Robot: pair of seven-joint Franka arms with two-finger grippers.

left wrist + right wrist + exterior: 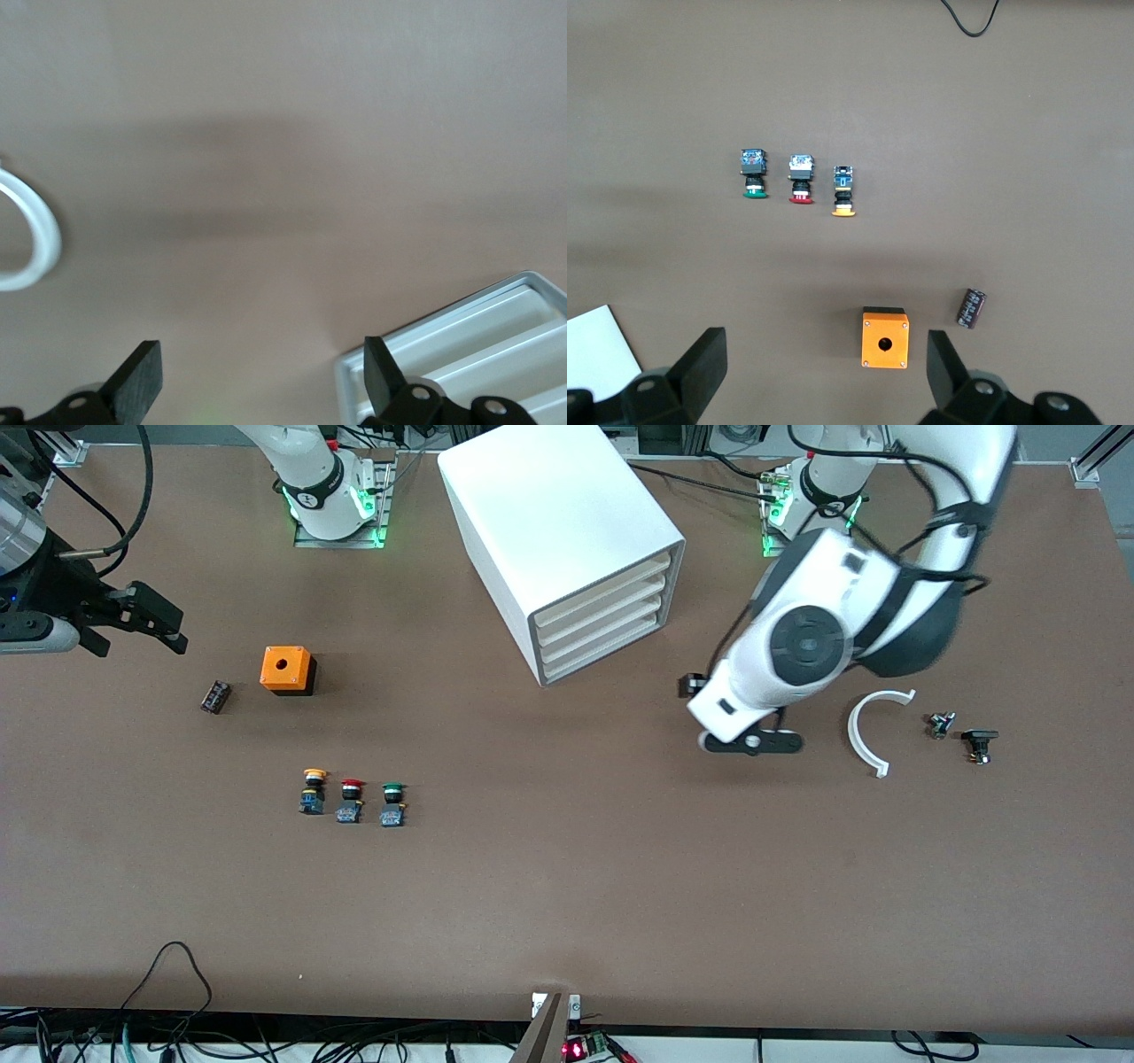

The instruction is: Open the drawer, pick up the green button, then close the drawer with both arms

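The white cabinet (567,531) stands at the middle of the table near the arms' bases, and all of its stacked drawers (602,615) are shut. The green-capped button (393,803) stands on the bare table, nearer the front camera than the cabinet and toward the right arm's end; it also shows as the green button (754,173) in the right wrist view. My left gripper (259,350) hangs open and empty over the table beside the drawer fronts (469,363). My right gripper (173,631) is open and empty at the right arm's end of the table, with an orange box (885,337) below it.
A red-capped button (351,800) and a yellow-capped button (312,790) stand beside the green one. The orange box (287,670) and a small dark cylinder (215,696) lie farther from the camera. A white curved piece (873,731) and two small parts (961,735) lie toward the left arm's end.
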